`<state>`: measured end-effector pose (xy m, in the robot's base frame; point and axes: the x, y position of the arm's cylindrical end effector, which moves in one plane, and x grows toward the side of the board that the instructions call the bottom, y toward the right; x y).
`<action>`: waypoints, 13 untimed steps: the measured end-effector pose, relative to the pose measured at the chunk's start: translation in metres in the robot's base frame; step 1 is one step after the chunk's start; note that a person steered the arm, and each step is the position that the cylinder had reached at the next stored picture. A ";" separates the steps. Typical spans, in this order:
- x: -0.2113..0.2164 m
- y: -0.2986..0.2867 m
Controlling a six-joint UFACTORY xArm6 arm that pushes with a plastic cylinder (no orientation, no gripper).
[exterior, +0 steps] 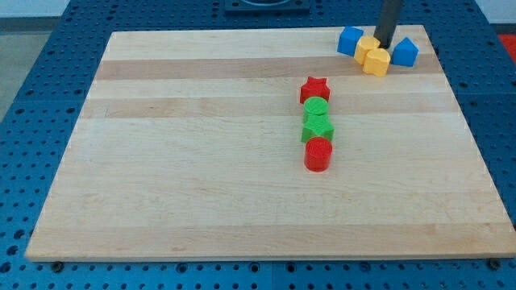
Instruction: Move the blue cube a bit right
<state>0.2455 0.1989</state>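
The blue cube [350,39] sits near the board's top right corner. It touches a yellow block [368,47] on its right, and a second yellow block [376,61] lies just below that one. Another blue block [405,52] with a peaked top lies further right. My dark rod comes down from the view's top, and my tip [384,45] stands between the yellow blocks and the peaked blue block. The tip is to the right of the blue cube, with the upper yellow block in between.
A column of blocks stands in the board's middle: a red star [315,89], a green cylinder [317,109], a green star [318,127] and a red cylinder [318,153]. The wooden board [201,161] lies on a blue perforated table.
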 end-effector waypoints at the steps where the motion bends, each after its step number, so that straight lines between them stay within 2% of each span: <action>1: 0.002 -0.010; 3: 0.006 -0.021; 5: -0.043 0.016; 6: -0.050 -0.006; 8: -0.049 -0.079; 10: -0.016 -0.118; 11: -0.010 -0.122; 13: -0.010 -0.091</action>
<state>0.2352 0.1084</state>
